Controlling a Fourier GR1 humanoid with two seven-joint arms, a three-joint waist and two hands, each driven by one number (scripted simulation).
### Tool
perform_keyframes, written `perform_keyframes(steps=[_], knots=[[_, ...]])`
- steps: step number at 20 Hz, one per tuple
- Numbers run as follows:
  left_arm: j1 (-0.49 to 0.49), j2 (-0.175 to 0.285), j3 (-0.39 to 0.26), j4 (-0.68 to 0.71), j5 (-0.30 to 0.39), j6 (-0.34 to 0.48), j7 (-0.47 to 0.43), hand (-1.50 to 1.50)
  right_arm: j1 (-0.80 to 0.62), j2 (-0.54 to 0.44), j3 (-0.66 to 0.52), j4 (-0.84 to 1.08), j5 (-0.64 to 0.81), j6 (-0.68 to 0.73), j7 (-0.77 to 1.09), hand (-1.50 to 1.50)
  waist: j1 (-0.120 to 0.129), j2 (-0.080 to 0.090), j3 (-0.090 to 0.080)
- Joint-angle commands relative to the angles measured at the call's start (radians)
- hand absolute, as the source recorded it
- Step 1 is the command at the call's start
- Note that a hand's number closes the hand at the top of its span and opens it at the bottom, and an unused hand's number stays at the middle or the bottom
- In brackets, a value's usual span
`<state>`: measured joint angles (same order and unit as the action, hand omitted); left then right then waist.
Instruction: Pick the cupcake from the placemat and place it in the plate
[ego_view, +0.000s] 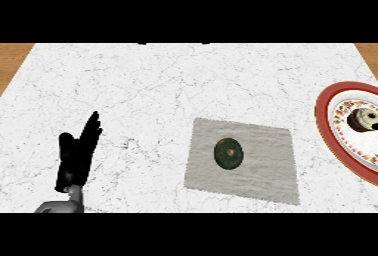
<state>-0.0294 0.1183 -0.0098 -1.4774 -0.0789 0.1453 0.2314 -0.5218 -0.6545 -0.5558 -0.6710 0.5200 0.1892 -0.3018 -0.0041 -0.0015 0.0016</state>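
Left robot hand (74, 159) resting wide open by lower edge, cupcake (229, 153) centred on placemat (260, 172), plate (323, 117) cut by right edge

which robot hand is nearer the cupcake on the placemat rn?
Left, by default: the left robot hand rests open, fingers up, well to the left of the cupcake and off the placemat. The right robot hand is not in view.

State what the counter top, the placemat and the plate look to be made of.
Counter top: white stone, likely marble, judging by its fine grey veins; matt finish. Placemat: grey woven cloth, judging by its grainy, speckled surface and uneven edges. Plate: probably glazed ceramic, given its smooth red rim and painted inner pattern.
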Motion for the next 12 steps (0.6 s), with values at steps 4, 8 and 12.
perform_keyframes(steps=[4,8,12], knots=[[0.033,0.025,0.034,0.046,0.027,-0.037,-0.074,0.00,-0.002,-0.045,-0.201,0.040,-0.251,0.160,-0.051,-1.50,-0.004,0.000,-0.002],[0.014,-0.020,-0.001,0.034,-0.001,-0.009,-0.048,0.00,0.090,-0.069,-0.221,0.093,-0.302,0.219,-0.157,-1.50,0.002,0.002,-0.001],[-0.032,0.023,0.042,-0.004,0.027,-0.042,0.019,0.00,0.102,-0.084,-0.194,0.111,-0.334,0.251,-0.184,-1.50,0.006,0.002,-0.001]])
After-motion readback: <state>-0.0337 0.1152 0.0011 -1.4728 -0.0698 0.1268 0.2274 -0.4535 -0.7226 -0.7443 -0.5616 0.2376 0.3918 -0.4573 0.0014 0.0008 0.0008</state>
